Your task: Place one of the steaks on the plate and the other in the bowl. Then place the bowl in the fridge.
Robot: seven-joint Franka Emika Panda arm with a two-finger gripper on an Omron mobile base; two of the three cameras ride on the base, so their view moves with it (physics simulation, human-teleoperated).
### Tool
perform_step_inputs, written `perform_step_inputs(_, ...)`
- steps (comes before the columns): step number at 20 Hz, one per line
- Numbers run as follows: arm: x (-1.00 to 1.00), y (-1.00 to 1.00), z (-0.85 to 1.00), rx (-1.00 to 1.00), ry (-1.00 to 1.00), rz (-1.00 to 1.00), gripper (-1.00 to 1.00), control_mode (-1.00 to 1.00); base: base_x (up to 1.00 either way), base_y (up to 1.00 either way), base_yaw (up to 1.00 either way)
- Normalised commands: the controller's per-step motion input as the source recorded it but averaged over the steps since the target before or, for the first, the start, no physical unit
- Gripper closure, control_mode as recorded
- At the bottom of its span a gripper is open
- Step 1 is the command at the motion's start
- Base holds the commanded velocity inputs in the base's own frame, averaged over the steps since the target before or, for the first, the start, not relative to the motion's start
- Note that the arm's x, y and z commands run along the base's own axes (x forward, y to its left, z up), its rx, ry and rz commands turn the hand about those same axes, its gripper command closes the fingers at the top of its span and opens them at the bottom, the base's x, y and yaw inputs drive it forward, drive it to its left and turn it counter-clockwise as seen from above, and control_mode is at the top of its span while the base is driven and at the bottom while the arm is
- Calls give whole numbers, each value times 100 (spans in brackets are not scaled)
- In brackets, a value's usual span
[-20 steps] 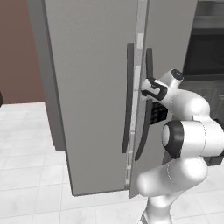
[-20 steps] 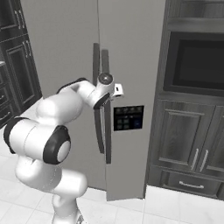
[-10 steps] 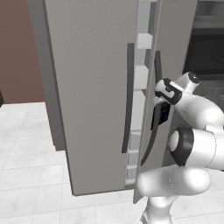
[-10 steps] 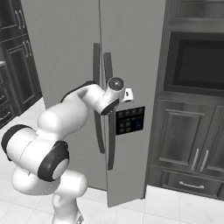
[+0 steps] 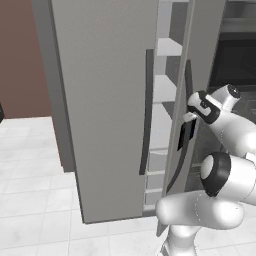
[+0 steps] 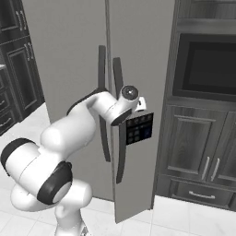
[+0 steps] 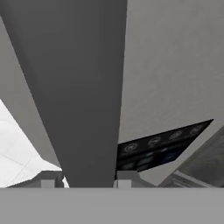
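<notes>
1. The fridge (image 5: 100, 100) has its right door (image 6: 138, 69) swung partly out, so pale shelves (image 5: 167, 47) show through the gap.
2. The gripper (image 7: 83, 177) sits on that door's dark handle (image 7: 83, 87), one finger on each side of the bar, clamped on it or close to it.
3. No steaks, plate or bowl visible from here, so whether the sorting got done can't be judged.
4. Looks like the door-opening bit; the bowl isn't on the visible shelves.

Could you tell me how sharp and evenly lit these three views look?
Left base view: flat, even light, crisp pale shelves. Right base view: sharp, no glare on the tall grey fridge. Hand view: the long dark vertical handle looms soft-edged.
</notes>
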Motion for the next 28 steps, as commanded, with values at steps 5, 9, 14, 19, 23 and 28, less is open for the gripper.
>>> perform_step_inputs(5,-3,-2,0,0,0,0,-100,-100,0,0,0)
perform_step_inputs(9,-52,13,14,-9,0,-12,-100,-100,0,0,0)
perform_step_inputs(14,-72,-4,45,-4,-5,-22,-100,-100,0,0,0)
perform_step_inputs(19,-84,51,1,-4,-7,-15,-100,-100,0,0,0)
perform_step_inputs(23,-39,93,0,-11,-3,-11,-100,-100,0,0,0)
perform_step_inputs(28,37,80,-3,-3,-3,-28,-100,-100,0,0,0)
